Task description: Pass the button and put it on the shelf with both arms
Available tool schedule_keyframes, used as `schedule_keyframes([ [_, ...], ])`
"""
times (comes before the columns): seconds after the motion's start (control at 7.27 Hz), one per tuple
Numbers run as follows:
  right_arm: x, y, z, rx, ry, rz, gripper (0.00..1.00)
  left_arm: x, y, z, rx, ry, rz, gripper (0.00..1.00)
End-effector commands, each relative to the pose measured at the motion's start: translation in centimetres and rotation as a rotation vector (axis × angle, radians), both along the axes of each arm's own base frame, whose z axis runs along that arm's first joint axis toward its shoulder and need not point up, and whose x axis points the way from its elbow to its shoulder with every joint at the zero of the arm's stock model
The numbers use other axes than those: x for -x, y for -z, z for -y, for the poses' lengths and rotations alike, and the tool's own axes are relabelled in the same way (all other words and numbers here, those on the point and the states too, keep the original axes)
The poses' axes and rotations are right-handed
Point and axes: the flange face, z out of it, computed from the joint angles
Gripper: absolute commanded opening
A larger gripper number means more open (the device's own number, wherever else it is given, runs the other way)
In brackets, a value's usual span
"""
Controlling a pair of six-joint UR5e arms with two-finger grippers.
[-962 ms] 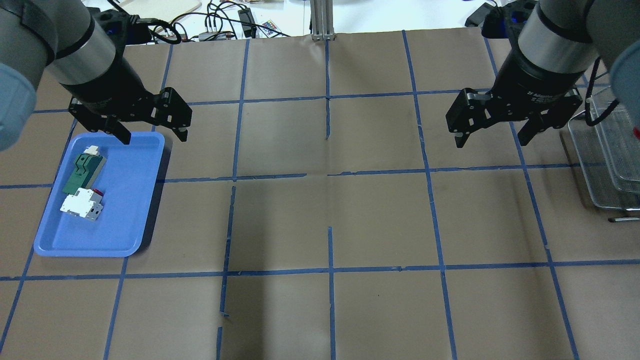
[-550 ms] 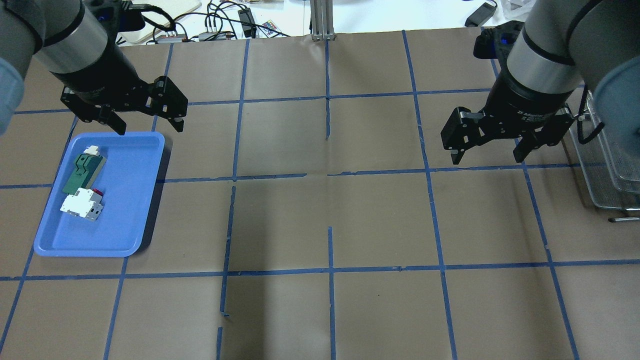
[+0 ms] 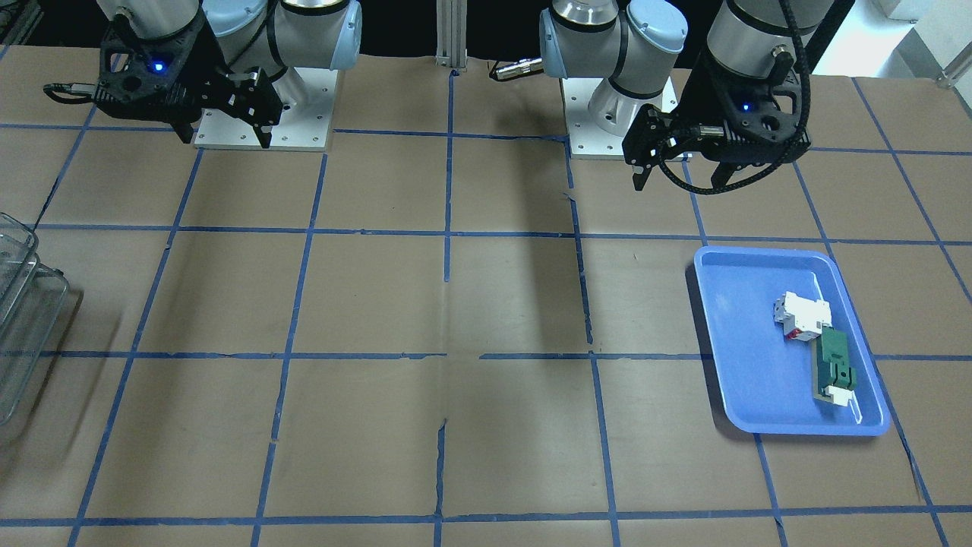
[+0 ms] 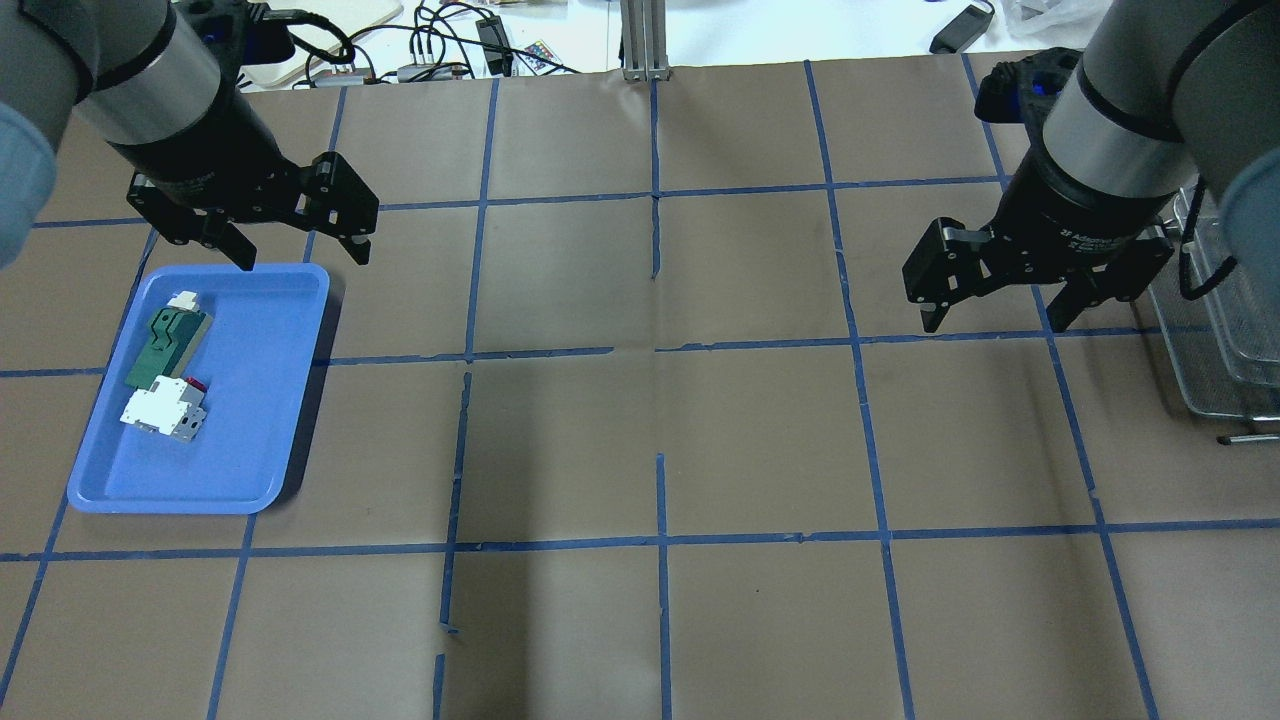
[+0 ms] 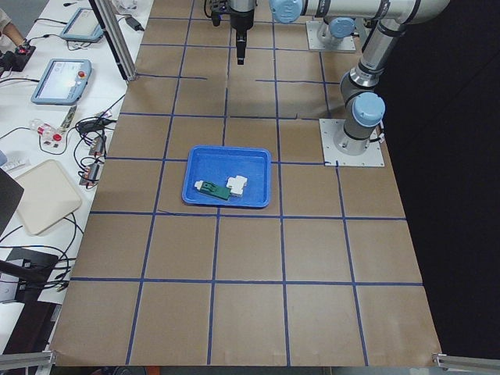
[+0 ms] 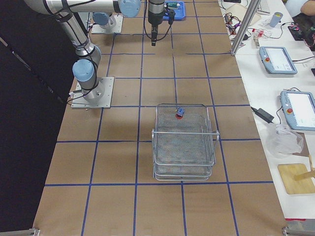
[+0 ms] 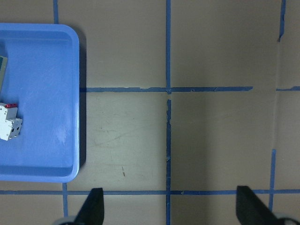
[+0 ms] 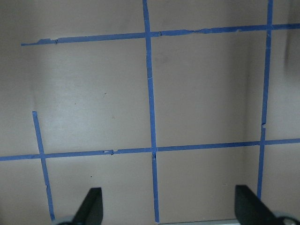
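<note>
The button [image 6: 180,113], with its red cap and bluish block, lies on the top tier of the clear shelf [image 6: 184,147] in the exterior right view. The shelf also shows at the right edge of the overhead view [image 4: 1215,330] and at the left edge of the front-facing view [image 3: 23,319]. My right gripper [image 4: 993,322] is open and empty above the table, left of the shelf; it also shows in the front-facing view [image 3: 225,138]. My left gripper [image 4: 302,260] is open and empty above the far edge of the blue tray [image 4: 260,440].
The blue tray [image 3: 740,357] holds a white-and-red breaker block [image 4: 162,410] and a flat green part [image 4: 166,343]. The table is brown paper with a blue tape grid. Cables and devices lie beyond the far edge.
My right gripper has moved toward the near side and slightly right, staying open. My left gripper has hardly moved, staying open.
</note>
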Motion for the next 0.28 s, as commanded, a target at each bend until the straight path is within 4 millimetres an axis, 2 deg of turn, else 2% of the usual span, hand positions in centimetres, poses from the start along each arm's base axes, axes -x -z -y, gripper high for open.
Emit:
schedule_keyframes([
  [0.0,0.08,-0.10,-0.09,0.002,-0.004,-0.001,1.00,0.10,0.56,0.56,-0.005,-0.008,-0.005,1.00],
  [0.14,0.08,-0.36,-0.27,0.009,-0.005,-0.001,1.00,0.20,0.71,0.39,-0.014,-0.005,-0.007,1.00],
])
